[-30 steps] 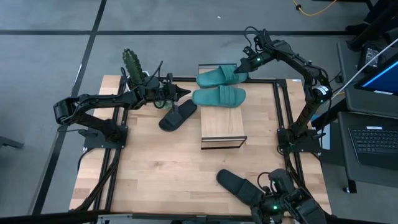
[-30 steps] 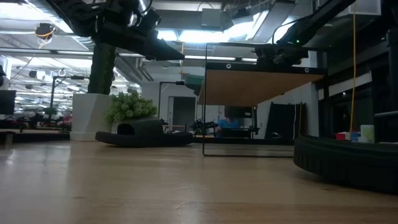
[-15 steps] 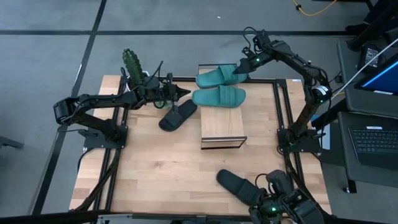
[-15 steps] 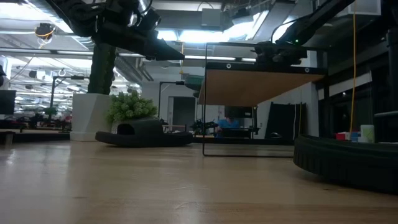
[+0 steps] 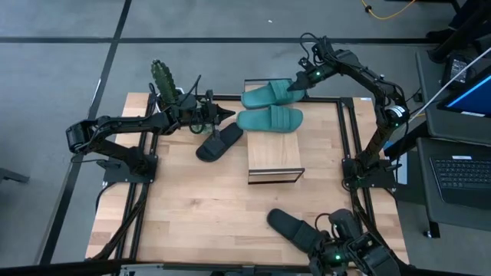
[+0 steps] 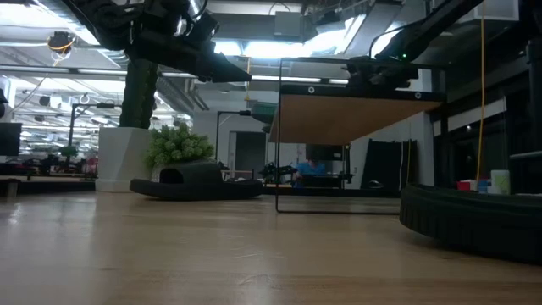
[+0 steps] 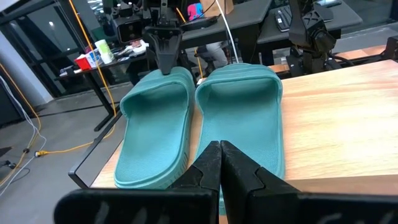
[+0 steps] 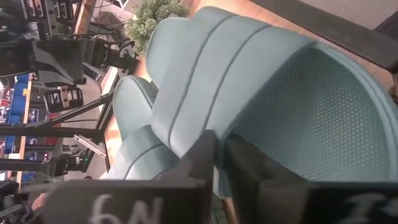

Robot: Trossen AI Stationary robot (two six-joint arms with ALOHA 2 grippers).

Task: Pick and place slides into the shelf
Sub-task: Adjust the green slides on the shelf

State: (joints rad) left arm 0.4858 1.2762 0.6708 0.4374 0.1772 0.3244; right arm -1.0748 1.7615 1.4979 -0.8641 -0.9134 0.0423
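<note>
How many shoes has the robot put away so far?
Two teal slides lie side by side at the shelf's far end. The right gripper is shut on the farther teal slide's strap. Two black slides are left on the table: one under the shut left gripper, one at the near edge.

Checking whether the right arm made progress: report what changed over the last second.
Almost nothing visibly changed. The right gripper stays at the strap of the far teal slide, which may have edged slightly leftward. The left gripper, near teal slide, both black slides and shelf stayed put.
</note>
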